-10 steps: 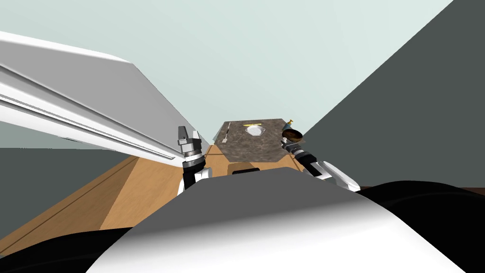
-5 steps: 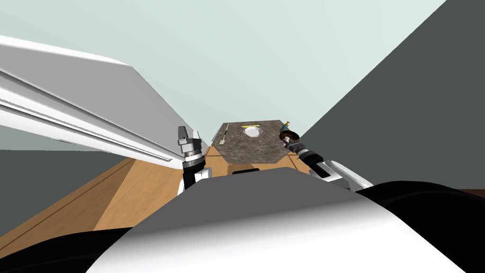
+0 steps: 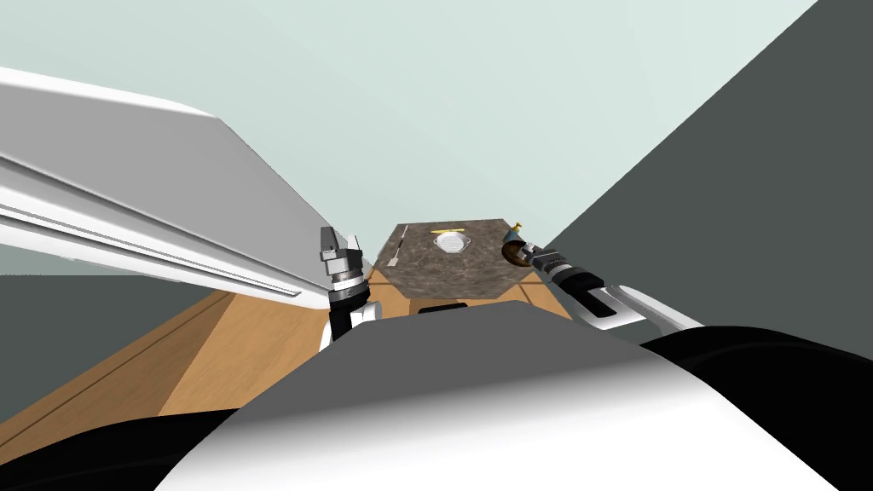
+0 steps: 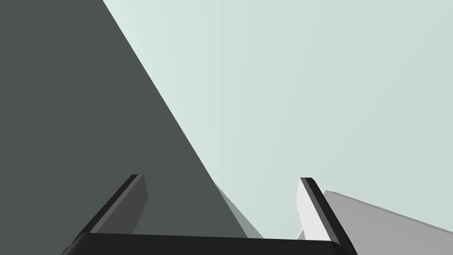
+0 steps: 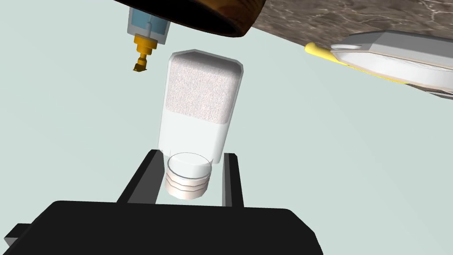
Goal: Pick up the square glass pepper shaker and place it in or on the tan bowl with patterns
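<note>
While my right end effector (image 5: pixel 191 154) grips the shaker (image 5: pixel 201 93) beside the bowl (image 5: pixel 212 20) at the worktop's (image 3: pixel 443 264) right edge, centring overhead comes next (left end effector (image 4: pixel 222 178) open).

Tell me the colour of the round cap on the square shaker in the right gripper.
White: the square shaker's round cap, best in the right wrist view.
</note>
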